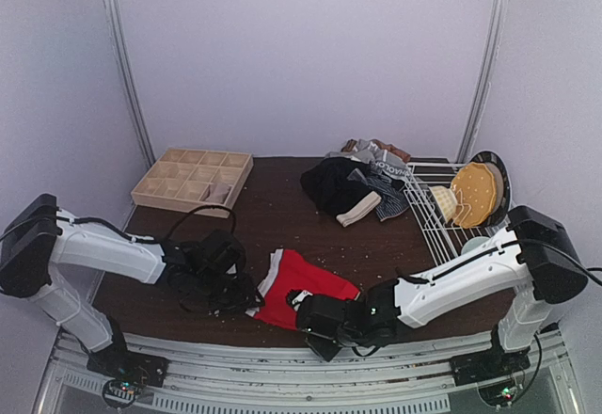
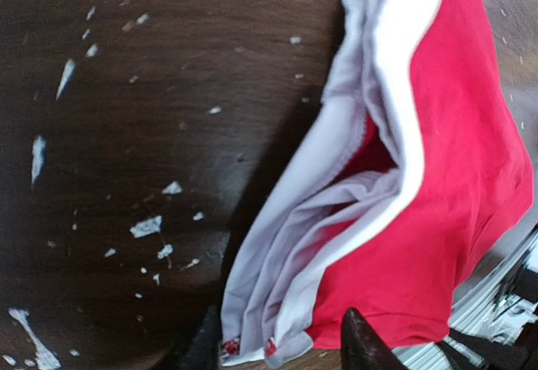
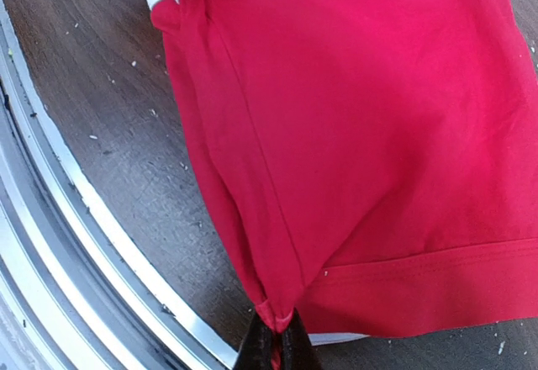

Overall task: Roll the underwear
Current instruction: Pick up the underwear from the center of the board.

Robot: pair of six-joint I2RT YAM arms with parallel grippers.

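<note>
The red underwear (image 1: 306,282) lies crumpled on the dark table near the front edge, its pale waistband (image 2: 286,219) bunched in folds on the left side. My left gripper (image 1: 246,298) sits low at that waistband corner. In the left wrist view the left gripper (image 2: 282,349) has its jaws apart with the folded corner between them. My right gripper (image 1: 308,318) is at the cloth's near right corner. The right wrist view shows the right gripper (image 3: 276,345) shut on a small pinch of the red underwear (image 3: 361,134).
More underwear, black and grey-striped, lies piled (image 1: 362,183) at the back. A wooden grid tray (image 1: 193,179) stands back left and a white wire rack (image 1: 442,212) with a plate back right. A metal rail (image 3: 84,219) runs along the table's front edge, close to the right gripper.
</note>
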